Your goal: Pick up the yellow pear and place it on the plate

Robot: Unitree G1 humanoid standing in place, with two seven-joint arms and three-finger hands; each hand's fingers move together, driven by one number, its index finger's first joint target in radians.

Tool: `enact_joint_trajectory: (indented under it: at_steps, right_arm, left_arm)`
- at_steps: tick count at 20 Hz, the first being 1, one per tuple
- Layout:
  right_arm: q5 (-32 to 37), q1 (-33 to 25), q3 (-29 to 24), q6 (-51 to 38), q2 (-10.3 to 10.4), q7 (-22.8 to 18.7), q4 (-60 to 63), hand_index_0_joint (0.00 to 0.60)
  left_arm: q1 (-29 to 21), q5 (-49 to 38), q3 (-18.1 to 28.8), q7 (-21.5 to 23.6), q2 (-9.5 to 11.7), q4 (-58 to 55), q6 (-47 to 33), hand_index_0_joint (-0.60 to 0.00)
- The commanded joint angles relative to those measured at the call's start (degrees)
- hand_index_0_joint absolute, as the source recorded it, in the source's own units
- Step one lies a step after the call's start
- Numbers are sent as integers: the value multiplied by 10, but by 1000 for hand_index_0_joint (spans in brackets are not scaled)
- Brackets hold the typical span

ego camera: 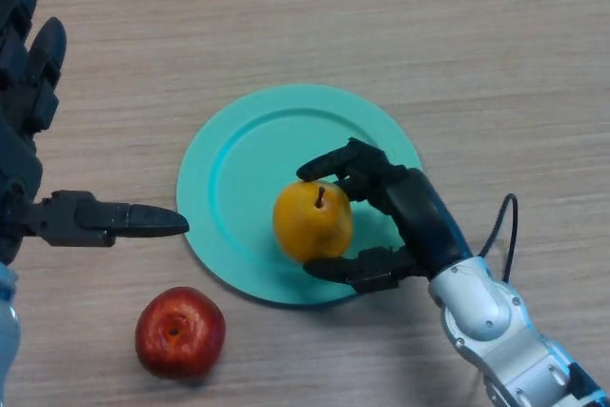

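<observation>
Right hand (412, 209) grasps the pear (313, 221), fingers and thumb curled round it, over the plate (238, 154). Left hand (29, 140) released, fingers straight, well apart from it. Apple (179, 331) on the table (477, 35) below the left thumb.

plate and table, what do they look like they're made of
Plate: probably plastic or glazed ceramic, in even turquoise with a soft sheen along its raised rim. Table: wood or wood-look laminate, matte, with pale streaky grain running across it.

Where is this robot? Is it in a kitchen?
Hard to say. It looks like a practice table: a bare wooden tabletop with only a teal plate, a yellow pear and a red apple.
</observation>
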Motion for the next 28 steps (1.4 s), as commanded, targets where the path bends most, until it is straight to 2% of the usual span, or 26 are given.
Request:
enact_joint_trajectory:
  at_steps: [1, 3, 7, 8, 9, 10, 11, 12, 13, 17, 24, 27, 28]
  right_arm:
    - [24, -47, -7, -94, -1, -37, -5, 600]
    - [50, -75, 12, -106, -1, -53, 43, 600]
    - [83, -72, 23, -33, -1, -41, 51, 600]
    - [54, -70, 20, -15, -1, -33, 51, 550]
    - [49, -71, 20, -15, -1, -33, 52, 450]
    - [39, -70, 16, -16, -1, -33, 54, 300]
    - [32, -69, 12, -17, -1, -32, 53, 199]
    - [27, -64, -2, -19, -1, -30, 45, 56]
    - [26, -61, -10, -18, -1, -29, 38, 0]
    - [21, -35, -65, -9, -1, 7, -47, 0]
    - [14, 81, -191, 102, -1, 155, -315, 0]
    - [10, 119, -231, 141, -1, 202, -393, 0]
    - [13, 138, -244, 143, -10, 213, -421, 0]
  left_arm:
    - [-15, -12, 39, 7, 22, -37, -59, 0]
    - [-13, -13, 45, 9, 21, -34, -67, 0]
    - [-1, -6, 49, 5, 22, -39, -65, 0]
    - [0, -5, 51, 3, 22, -41, -62, 0]
    - [0, -4, 50, 3, 22, -41, -62, 0]
    - [2, -1, 49, 2, 20, -41, -65, 0]
    - [3, 3, 48, 1, 19, -41, -68, 0]
    - [3, 5, 47, 0, 17, -41, -69, 0]
    - [3, 6, 47, -1, 17, -41, -69, 0]
    - [3, 0, 51, -4, 18, -45, -66, 0]
    - [-7, -2, 39, -1, 19, -15, -87, 0]
    - [-7, -3, 30, -6, 18, -8, -80, 0]
    - [-8, 2, 24, -10, 17, -6, -78, 0]
